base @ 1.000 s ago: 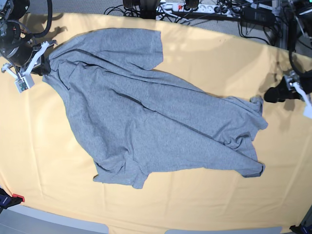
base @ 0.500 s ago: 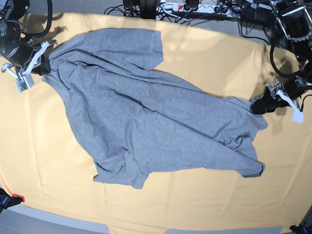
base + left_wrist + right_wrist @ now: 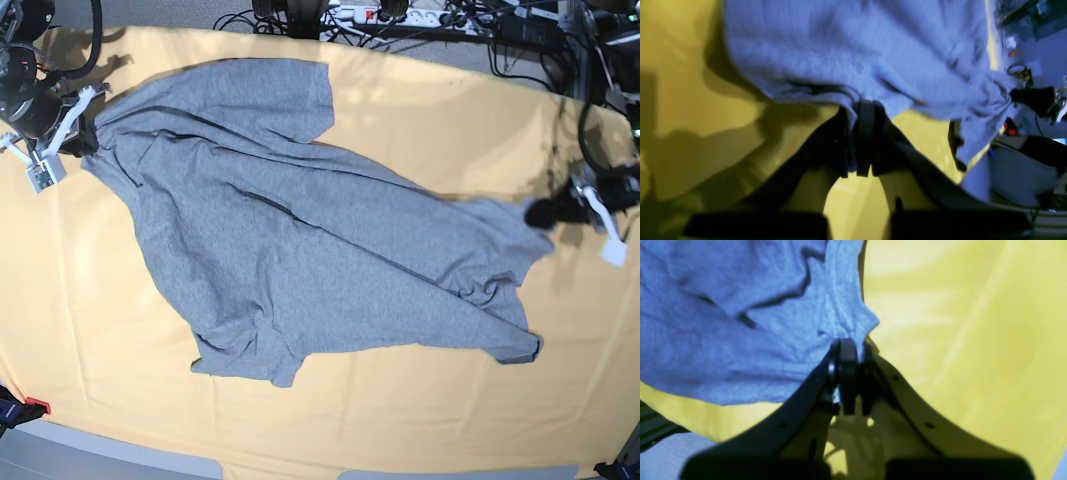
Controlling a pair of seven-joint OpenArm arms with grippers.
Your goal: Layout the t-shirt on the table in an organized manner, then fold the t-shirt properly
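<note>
Across the pale yellow table (image 3: 400, 430) the grey t-shirt (image 3: 300, 250) lay spread diagonally, plain side up and creased. At its hem corner the left gripper (image 3: 541, 211) pinched fabric; the right gripper (image 3: 84, 138) clamped the opposite shoulder edge.

Base camera looks down from high over the whole desk (image 3: 400, 120), shirt (image 3: 300, 260) spread mid-frame. Each wrist camera sits right behind its own jaws, close in, facing a shirt edge; all three share shirt and desk.
</note>
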